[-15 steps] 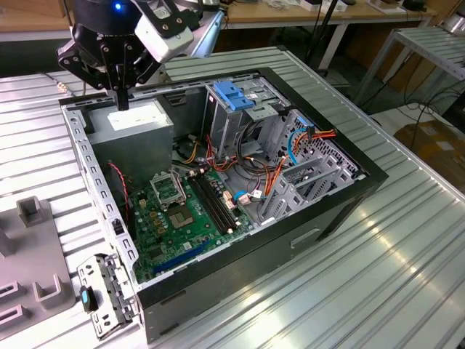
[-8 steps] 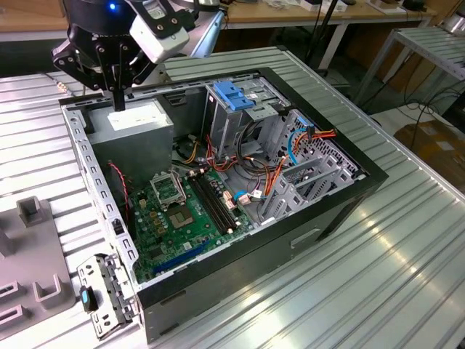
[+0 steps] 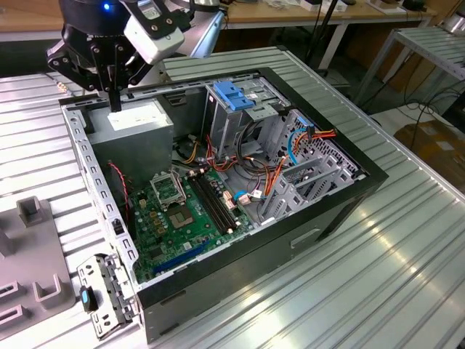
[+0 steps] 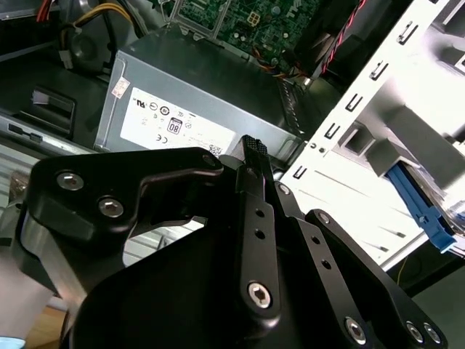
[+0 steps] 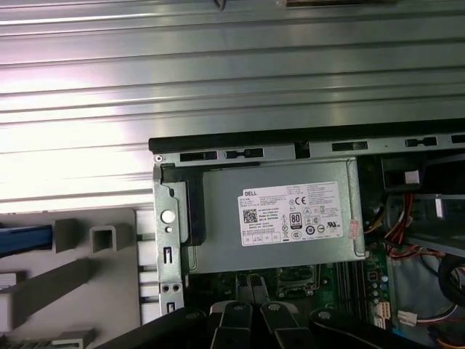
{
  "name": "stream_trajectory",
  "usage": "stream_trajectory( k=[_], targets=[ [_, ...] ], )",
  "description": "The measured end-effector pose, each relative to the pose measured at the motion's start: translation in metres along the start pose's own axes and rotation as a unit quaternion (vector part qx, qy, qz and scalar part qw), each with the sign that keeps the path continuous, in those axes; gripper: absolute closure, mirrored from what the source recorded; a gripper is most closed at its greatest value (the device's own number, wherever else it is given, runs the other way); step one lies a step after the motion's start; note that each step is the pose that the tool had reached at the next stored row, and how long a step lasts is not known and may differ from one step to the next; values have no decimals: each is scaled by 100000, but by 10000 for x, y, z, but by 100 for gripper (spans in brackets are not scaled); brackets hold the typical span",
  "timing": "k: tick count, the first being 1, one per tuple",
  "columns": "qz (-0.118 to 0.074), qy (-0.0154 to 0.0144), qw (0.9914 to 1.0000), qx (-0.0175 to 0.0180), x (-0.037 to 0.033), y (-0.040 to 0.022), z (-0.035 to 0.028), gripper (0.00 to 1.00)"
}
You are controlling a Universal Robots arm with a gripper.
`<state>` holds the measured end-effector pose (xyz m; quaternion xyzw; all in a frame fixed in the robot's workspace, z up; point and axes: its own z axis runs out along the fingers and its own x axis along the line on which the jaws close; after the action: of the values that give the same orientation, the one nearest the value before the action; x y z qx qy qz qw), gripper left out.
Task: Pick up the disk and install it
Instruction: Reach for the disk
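The disk is in the grey fixture. My gripper [image 3: 115, 102] hangs over the back left corner of the open computer case [image 3: 349, 196] in the exterior view, fingers pointing down and shut with nothing between them. Its tips sit just above the grey power-supply box [image 3: 138, 129] with the white sticker. In the second wrist view the closed fingers [image 4: 252, 149] point at that box [image 4: 189, 102]. In the first wrist view the fingertips [image 5: 251, 282] lie at the box's [image 5: 283, 218] inner edge.
A metal drive cage with a light-blue latch [image 3: 232, 94] stands in the case beside the green motherboard [image 3: 182, 211] and loose cables. A grey fixture [image 3: 33, 262] lies outside the case on the exterior view's left; the disk in its blue caddy [image 5: 25, 240] rests on it. Ribbed metal table [image 3: 378, 276] all around.
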<state>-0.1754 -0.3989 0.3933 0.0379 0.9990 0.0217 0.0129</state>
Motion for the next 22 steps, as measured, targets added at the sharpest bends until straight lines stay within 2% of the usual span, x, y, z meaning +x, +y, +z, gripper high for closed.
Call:
stream_trajectory(
  k=[15,22],
  targets=[
    [1,-1,100000,-2,163,-12,-4,89],
    [0,3,100000,3,214,1,-5,89]
  ],
)
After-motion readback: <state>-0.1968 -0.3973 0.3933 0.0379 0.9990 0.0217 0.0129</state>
